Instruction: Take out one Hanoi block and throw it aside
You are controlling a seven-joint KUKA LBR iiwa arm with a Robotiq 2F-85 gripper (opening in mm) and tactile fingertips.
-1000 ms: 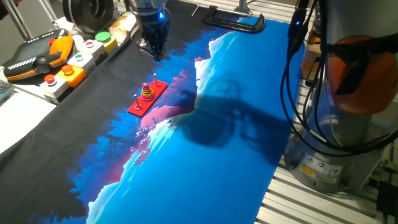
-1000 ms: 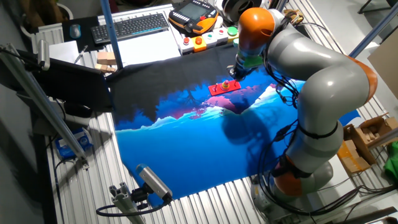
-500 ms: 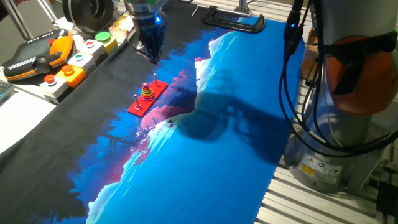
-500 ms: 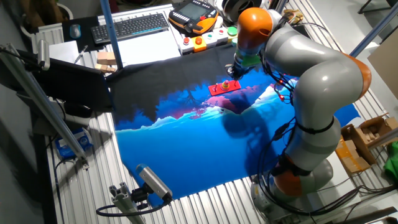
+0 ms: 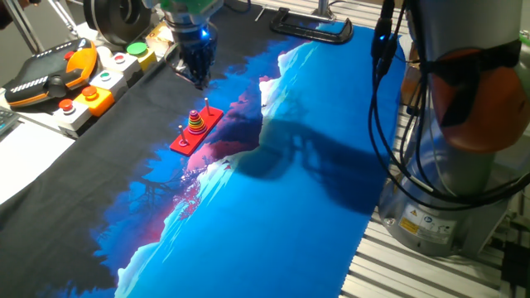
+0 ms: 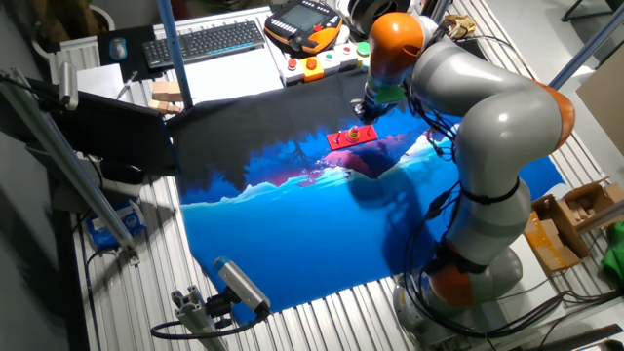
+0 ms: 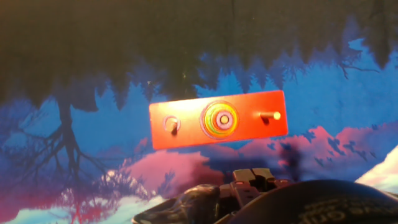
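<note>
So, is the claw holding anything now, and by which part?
Nothing is held. The claw hangs above the cloth, apart from the Hanoi tower, whose rings all but one sit on the middle peg, the other on an end peg.

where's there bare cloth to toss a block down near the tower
Bare cloth runs wide on the blue side of the red base, out to the mat's far edge, and on the black stretch between base and button box. It is crowded behind the base, where the gripper hangs, and along the button box.

gripper (image 5: pixel 199 76) fingers kinda lost in dark blur but jaws shut, hand view barely catches them at bottom edge, Hanoi blocks (image 6: pixel 355 130) too tiny to count
</note>
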